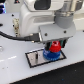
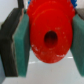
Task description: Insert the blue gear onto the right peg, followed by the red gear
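The gripper point(image 1: 54, 46) hangs straight down over the grey plate point(image 1: 36, 58), its two fingers pinching the red gear point(image 1: 54, 48) between them. In the wrist view the gripper point(image 2: 48, 38) shows this grasp close up: the teal pads point(image 2: 21, 45) press flat against opposite sides of the red gear point(image 2: 50, 36), whose toothed rim and dark centre hole fill most of that picture. The pads look firmly in contact with the rim on both sides, with no gap visible.

Directly beneath the red gear, in the exterior view, sits the blue gear point(image 1: 50, 55), lying flat at the end of the plate nearer the exterior view's right. Its wider toothed edge sticks out below and around the red one. The two gears appear to be touching or very nearly so; the blur makes it hard to tell which. A sliver of blue point(image 2: 31, 4) also peeps out behind the red gear's rim in the wrist view.

The right peg is hidden by the gears and the gripper, so its position under them cannot be confirmed. The plate, grey with a black border, lies on the white bench point(image 1: 15, 72), roughly midway across it and angled slightly to the bench's near edge. The arm's bulky white body point(image 1: 35, 22) fills the space above, and a black cable point(image 1: 12, 36) runs in from the exterior view's left.
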Available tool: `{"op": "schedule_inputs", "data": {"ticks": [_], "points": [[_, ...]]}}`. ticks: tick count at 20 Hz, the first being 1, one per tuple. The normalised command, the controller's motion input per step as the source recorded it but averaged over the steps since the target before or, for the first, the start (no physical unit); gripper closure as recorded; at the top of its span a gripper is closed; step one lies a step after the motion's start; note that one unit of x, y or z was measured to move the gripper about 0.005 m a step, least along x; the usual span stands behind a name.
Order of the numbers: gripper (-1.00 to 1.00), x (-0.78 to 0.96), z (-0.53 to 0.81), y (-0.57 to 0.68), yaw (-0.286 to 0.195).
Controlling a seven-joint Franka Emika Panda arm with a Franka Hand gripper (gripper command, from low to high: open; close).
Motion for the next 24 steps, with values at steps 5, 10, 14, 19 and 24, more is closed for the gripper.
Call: {"op": "schedule_inputs", "data": {"ticks": [5,10,14,19,24], "points": [[1.0,0.0,0.3,-0.02,0.0],[1.0,0.03,0.11,-0.05,0.0],[1.0,0.22,0.03,-0.1,0.0],[1.0,0.22,-0.04,-0.09,0.0],[1.0,0.14,-0.01,-0.14,0.0]]}}
